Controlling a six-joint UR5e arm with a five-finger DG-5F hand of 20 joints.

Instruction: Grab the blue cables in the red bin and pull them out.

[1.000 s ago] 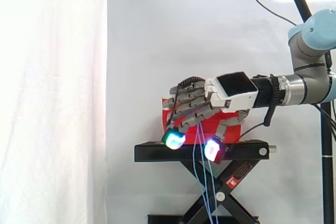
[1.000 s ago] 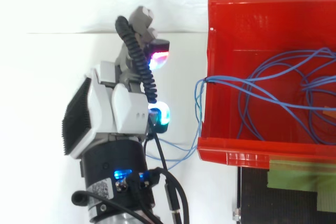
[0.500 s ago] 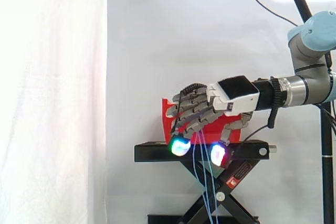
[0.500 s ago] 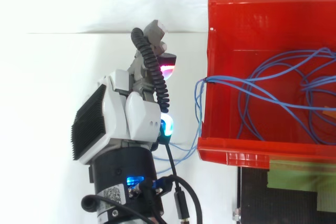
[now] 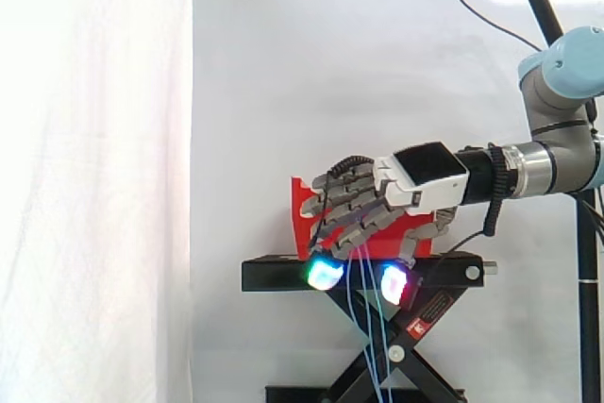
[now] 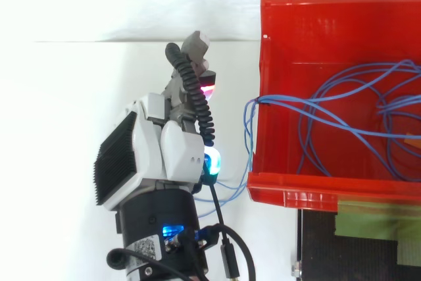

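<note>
White curtain [image 5: 94,139] behind. Seen from above, blue cables [image 6: 249,129] spill over the red bin's [image 6: 316,24] left wall, hanging past the black stand [image 5: 283,276]. My hand [image 6: 164,156] hovers just left; it is open and doesn't grip them.

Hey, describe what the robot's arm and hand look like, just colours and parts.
The robot hand has a white boxy back, a black ribbed side panel and grey segmented fingers ending in thick glowing pads, one cyan-green, one magenta-white. The arm is silver-grey with pale blue joint caps and a black wrist.
</note>
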